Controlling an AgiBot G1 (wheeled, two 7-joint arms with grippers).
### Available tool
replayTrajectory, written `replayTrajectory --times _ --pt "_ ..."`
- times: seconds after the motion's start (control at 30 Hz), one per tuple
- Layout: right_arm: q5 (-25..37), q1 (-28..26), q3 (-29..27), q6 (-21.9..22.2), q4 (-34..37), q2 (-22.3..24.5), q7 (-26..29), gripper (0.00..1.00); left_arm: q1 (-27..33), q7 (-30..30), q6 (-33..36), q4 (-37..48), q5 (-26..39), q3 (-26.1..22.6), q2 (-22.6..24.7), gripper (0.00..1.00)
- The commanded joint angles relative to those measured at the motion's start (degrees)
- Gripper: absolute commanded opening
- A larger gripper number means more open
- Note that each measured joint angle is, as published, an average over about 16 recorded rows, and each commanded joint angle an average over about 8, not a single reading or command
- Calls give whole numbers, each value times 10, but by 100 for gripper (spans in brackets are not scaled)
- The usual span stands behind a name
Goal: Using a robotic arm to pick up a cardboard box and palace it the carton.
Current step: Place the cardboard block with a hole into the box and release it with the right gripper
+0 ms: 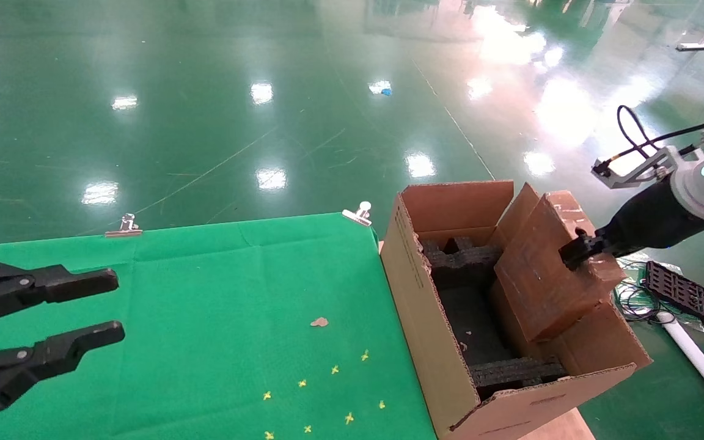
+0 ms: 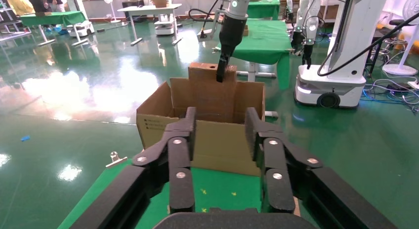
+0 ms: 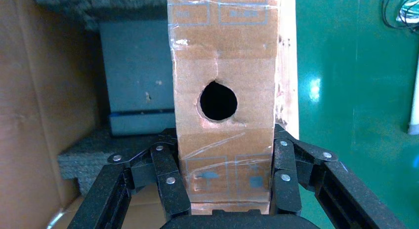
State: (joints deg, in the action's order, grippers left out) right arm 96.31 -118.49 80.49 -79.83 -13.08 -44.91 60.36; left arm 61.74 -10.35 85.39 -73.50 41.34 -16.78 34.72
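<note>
Arm posture first: we see the robotic arm (image 1: 688, 195), the right one, reaching in from the right edge of the scene, its white tube and green ring light raised and its black forearm sloping down and leftward to the carton (image 1: 425, 318). The right gripper (image 1: 574, 250) sits at the upper edge of the cardboard box (image 1: 544, 275). In the right wrist view, the fingers (image 3: 168, 182) are closed against both broad sides of the box, clamping its narrow taped face, which carries a round hole (image 3: 218, 100).

We find the box held tilted, its lower part inside the carton's opening along the right wall and its upper part projecting above the rim. Black foam pieces (image 1: 459, 256) lie inside the carton at the far end and the near end.

The carton stands just beside the right edge of the green cloth table (image 1: 236, 318), its flaps open. Two metal clips (image 1: 358, 214) hold the cloth along the far edge.

The left gripper (image 1: 52, 324) hovers over the near left part of the table, well apart from the carton. Its fingers (image 2: 180, 165) are slightly apart and hold nothing.
</note>
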Motion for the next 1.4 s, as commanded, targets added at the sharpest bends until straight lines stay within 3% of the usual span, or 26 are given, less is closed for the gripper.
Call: replayTrajectory --times 0.03,0.73,1.2,1.23,1.4 --pt "2 4 2 1 10 -6 -6 0 0 0 0 0 0 0 0 100" --pt "20 67 18 25 53 -62 11 0 0 0 0 0 -1 -1 0 100" --pt "-13 164 -3 121 55 -83 -12 0 0 1 -1 0 -1 -1 -1 100" --pt "-16 169 -5 128 55 -84 -17 2 0 1 -1 0 -1 -1 -1 100" --pt "-25 181 -12 144 55 -83 -35 64 0 1 -1 0 -1 -1 -1 100"
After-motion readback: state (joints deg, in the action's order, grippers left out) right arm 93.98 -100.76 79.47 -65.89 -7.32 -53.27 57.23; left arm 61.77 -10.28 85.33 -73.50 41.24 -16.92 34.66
